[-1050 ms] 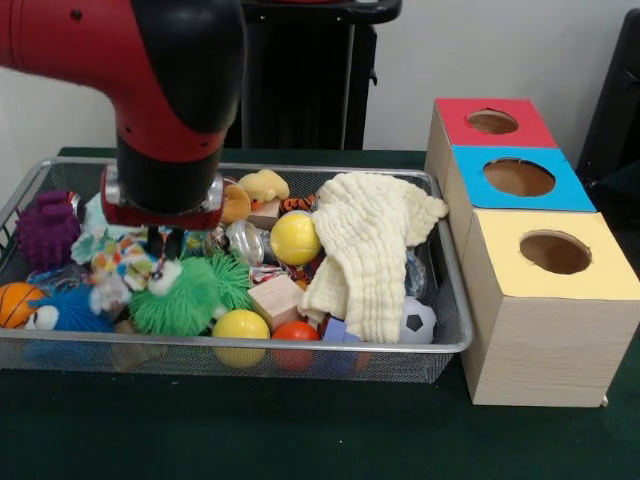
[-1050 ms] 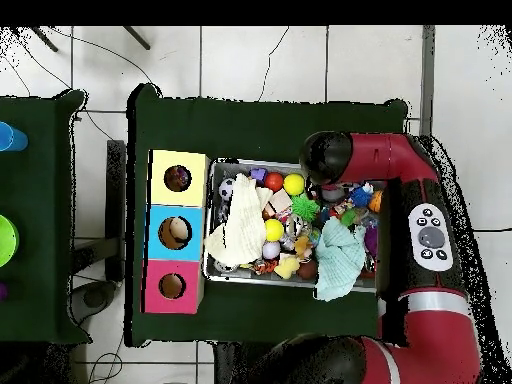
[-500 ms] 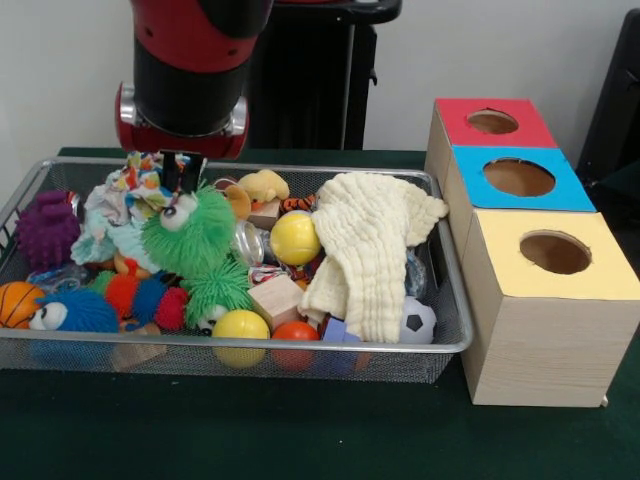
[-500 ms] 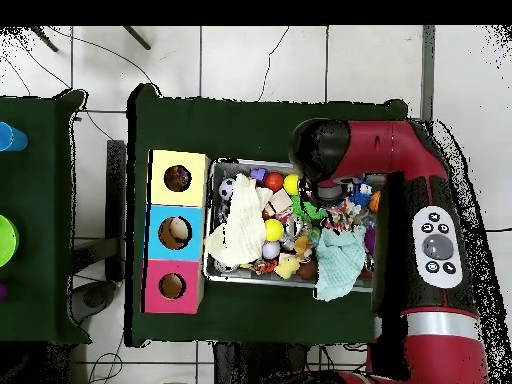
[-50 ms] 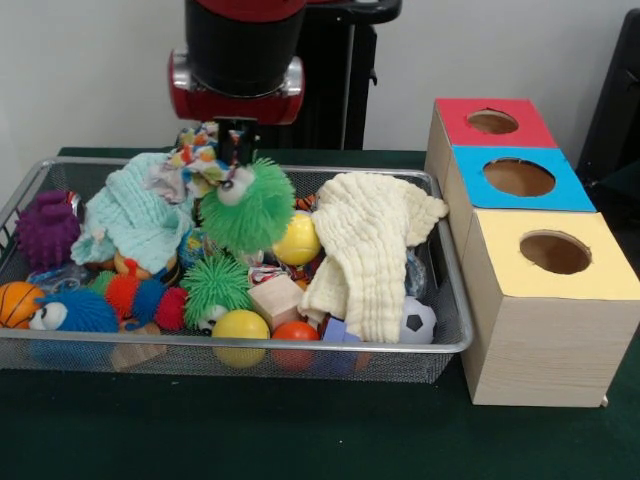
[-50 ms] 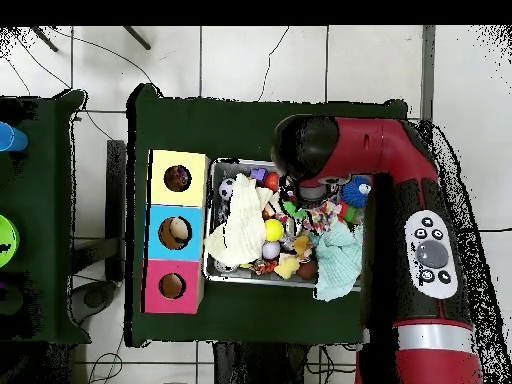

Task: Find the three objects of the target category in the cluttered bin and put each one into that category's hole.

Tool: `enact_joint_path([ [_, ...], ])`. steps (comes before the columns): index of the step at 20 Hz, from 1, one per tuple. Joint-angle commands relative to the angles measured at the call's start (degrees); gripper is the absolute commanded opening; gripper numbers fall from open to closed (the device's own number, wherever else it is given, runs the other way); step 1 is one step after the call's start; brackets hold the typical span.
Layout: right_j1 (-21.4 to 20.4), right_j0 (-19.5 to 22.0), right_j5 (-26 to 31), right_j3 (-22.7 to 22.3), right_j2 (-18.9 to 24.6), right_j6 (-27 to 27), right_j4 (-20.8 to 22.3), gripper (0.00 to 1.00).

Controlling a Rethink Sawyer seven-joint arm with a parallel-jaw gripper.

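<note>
Red arm (image 6: pixel 385 165) with black joints, silver-ringed wrist, grey button panel.

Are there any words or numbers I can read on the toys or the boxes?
No readable words or numbers in either view.
The box tops, red, blue and yellow, are plain colour around their holes.
The orange toy behind the yellow ball has dark marks, too small to read.
The arm's button panel has marks too small to read.
</note>
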State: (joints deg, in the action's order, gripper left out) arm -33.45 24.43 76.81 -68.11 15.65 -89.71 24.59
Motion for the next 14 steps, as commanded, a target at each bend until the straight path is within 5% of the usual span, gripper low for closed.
enact_joint_path([
  [1, -1.9, -3.3, 1.2, -9.1, 4.1, -4.5, -7.7, 0.00],
  [14, -1.9, -7.0, -6.3, -12.6, 0.0, -8.2, -13.8, 0.00],
])
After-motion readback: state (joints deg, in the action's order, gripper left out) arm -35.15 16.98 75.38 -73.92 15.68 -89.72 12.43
